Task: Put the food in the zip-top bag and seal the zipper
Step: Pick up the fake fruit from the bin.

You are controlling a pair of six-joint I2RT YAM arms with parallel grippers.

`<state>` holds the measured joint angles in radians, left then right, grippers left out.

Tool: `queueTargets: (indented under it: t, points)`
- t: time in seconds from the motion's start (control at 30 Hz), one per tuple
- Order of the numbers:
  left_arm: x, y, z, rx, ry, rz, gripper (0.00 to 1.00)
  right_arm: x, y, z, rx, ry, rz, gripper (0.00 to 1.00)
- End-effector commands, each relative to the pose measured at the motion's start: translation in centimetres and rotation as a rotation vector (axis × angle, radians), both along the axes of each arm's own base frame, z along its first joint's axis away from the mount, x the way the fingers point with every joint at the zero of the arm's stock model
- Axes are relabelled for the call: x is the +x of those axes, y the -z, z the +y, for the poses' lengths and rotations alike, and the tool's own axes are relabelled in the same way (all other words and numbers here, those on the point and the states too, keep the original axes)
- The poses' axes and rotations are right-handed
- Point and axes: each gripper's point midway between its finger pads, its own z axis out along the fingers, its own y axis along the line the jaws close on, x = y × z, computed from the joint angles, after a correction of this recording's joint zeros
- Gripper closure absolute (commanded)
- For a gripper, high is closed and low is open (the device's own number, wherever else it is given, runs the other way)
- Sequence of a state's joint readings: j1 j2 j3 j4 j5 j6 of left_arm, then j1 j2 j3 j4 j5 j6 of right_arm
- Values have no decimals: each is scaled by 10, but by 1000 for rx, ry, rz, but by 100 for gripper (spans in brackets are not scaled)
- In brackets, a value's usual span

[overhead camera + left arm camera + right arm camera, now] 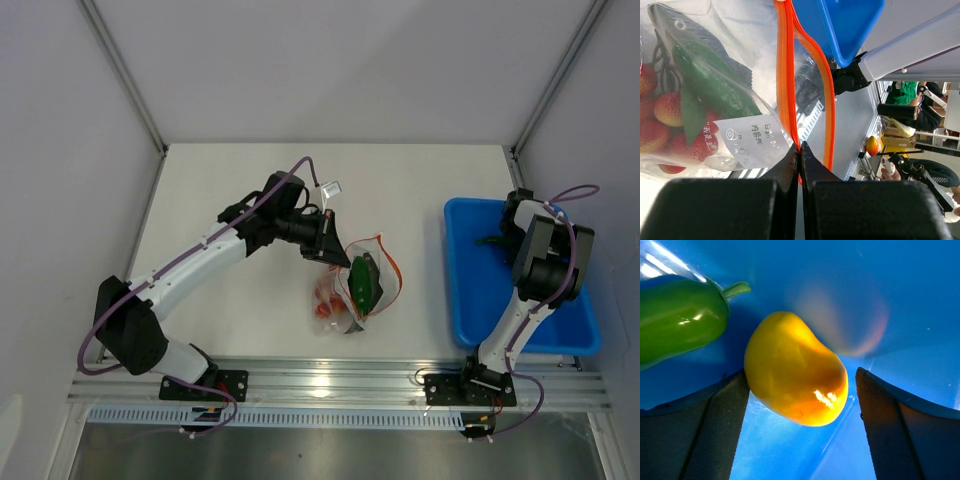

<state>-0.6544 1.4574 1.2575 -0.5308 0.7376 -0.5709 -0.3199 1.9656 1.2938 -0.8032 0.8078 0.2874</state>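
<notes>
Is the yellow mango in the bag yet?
No, the yellow mango lies in the blue bin, inside the open right claw.

Bag (383,262): clear, crinkly, mid-counter toward the near edge, mouth gaping. Zipper (785,75): orange-red, its two strips apart, meeting at one end. Lychees (662,112): red cluster with green leaves, inside the bag. Long green pepper (710,75): dark, inside, against the lychees. Yellow mango (795,370): glossy, orange-tinged, near the counter's right edge. Second green pepper (677,322): stemmed, just beside it.

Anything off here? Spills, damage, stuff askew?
Nothing spilled or damaged. Zip-top bag gapes: left gripper pinches one zipper strip, the other bows away. Yellow mango sits in the blue bin between the jaws of the open right gripper.
</notes>
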Motion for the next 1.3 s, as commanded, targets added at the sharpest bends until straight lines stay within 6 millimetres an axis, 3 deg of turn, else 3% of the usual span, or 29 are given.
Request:
queueTargets:
  t: [0.0,0.1,0.33,0.5,0.73,0.83,1.27]
  points:
    - [4,-10,-3,-37,3,-16,99,-6,22,7,43,25,-6,14]
    - [4,-10,-3,-36,1,-17,99,-10,23,9,44,32,0,22]
    - [4,-11,-2,-37,1,-24,99,-16,28,13,57,29,11,24]
    - [3,-14,-2,-41,1,-34,99,-14,27,16,68,29,-9,34]
    - [3,-14,0,-39,-3,-37,99,-7,23,24,103,25,-50,55]
    - [3,-14,-1,-40,-1,-36,99,-3,20,29,120,15,-73,72]
    - [2,-14,-1,-41,-2,-27,100,35,0,59,247,-8,-217,100]
